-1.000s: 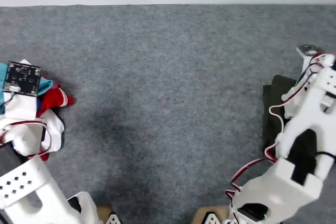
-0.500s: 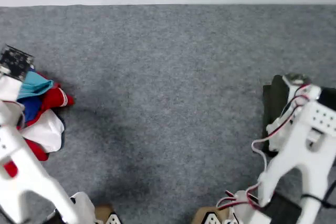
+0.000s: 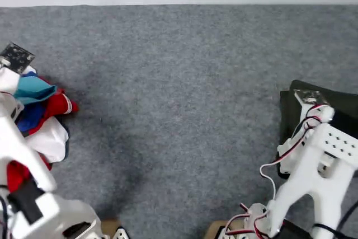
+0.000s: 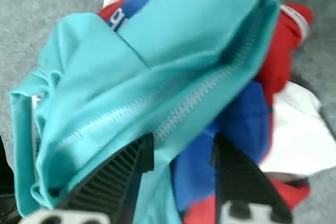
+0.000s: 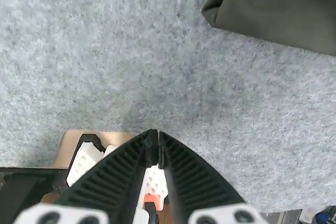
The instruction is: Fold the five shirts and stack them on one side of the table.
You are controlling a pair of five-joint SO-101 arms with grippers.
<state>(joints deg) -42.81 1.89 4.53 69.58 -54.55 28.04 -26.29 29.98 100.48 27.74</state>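
Hovering with the left end effector (image 4: 182, 139) partly open over the crumpled teal zip-up shirt (image 4: 157, 61) at nine o'clock on the grey felt counter (image 3: 179, 82), likely to grab it, with the right end effector (image 5: 158, 142) pinched shut and empty by the folded dark green shirt (image 3: 341, 102) at three o'clock.

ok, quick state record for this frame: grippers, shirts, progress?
left gripper: open, over the teal shirt topping the pile
right gripper: shut, empty, above the grey mat
pile: teal, red, blue and white shirts, crumpled, left arm's side
dark shirt: flat, straight-edged, right arm's side, partly under that arm
progress: pile not yet folded
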